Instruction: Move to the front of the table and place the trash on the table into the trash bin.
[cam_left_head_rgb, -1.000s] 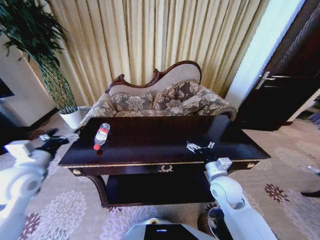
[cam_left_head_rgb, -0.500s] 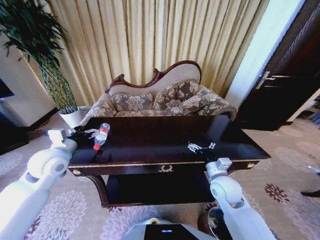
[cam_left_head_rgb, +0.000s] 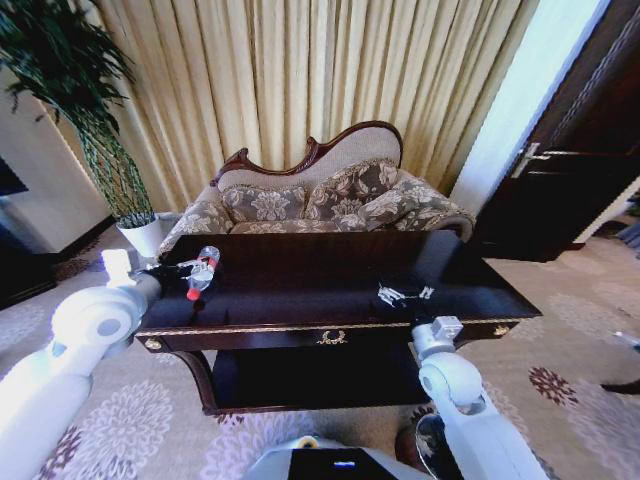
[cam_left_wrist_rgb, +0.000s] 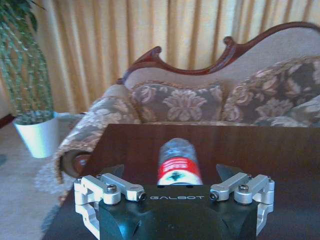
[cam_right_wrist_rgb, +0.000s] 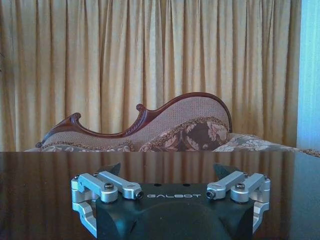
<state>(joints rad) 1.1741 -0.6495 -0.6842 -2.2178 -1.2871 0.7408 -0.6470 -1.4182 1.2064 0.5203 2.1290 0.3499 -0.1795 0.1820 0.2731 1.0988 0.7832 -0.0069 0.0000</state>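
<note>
The clear plastic bottle (cam_left_head_rgb: 203, 270) with red cap and red-white label lies on the left part of the dark glossy table (cam_left_head_rgb: 300, 275). My left gripper (cam_left_head_rgb: 186, 268) is close to it, open. In the left wrist view the bottle (cam_left_wrist_rgb: 178, 157) lies between the spread fingers (cam_left_wrist_rgb: 116, 171) of the left gripper (cam_left_wrist_rgb: 172, 175), not clamped. My right gripper (cam_left_head_rgb: 403, 293) hovers open just over the table's front right; its wrist view shows the right gripper (cam_right_wrist_rgb: 167, 170) with nothing between the fingers. A brown round rim, seemingly the trash bin (cam_left_head_rgb: 408, 447), peeks out on the floor beside my right arm.
A carved-back patterned sofa (cam_left_head_rgb: 320, 200) stands right behind the table. A plant in a white pot (cam_left_head_rgb: 145, 235) is at the far left, a dark door (cam_left_head_rgb: 560, 190) at the right. Patterned carpet lies in front of the table.
My left arm has swung in from the table's left side, and its open gripper now hovers close to the bottle. The right gripper has barely shifted.
</note>
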